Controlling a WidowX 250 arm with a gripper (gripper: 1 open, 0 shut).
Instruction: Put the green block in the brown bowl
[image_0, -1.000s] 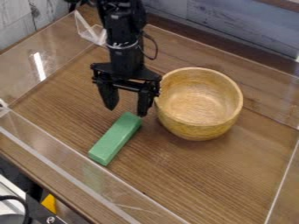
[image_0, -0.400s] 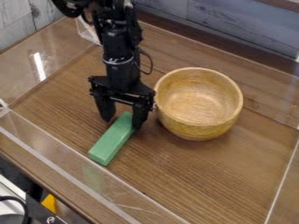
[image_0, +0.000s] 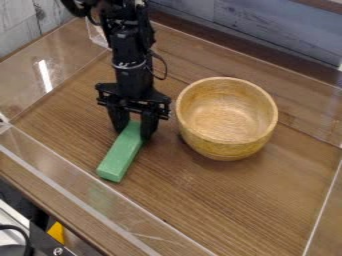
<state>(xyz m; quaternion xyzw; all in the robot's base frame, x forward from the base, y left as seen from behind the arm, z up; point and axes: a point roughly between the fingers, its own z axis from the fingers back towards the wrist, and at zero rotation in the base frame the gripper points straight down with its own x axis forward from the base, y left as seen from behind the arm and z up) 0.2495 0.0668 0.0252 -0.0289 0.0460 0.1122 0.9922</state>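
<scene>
A dark wood-grain counter (image_0: 254, 185) is shown, bordered by a low transparent wall (image_0: 80, 195) that runs along its near and left edges; pale planking (image_0: 287, 25) is seen beyond the far edge, and glare is caught on the clear panel at the far left corner. The green block (image_0: 119, 158) is held just off the counter left of centre, towards the near edge. Its long axis is set diagonally, the lower end being directed at the near left corner and the upper end at the far right, towards the arm. The brown bowl (image_0: 227, 117) is placed upright to the right of the block, near the centre of the counter and apart from the block, its interior being seen without contents. The black arm (image_0: 124, 40) is lowered from the far left, and the claw (image_0: 134, 128) is pointed straight down over the upper end of the block. The two fingers are seen on either side of that end, partly spread; the block is gripped between them, and it is being lifted off the counter.
</scene>
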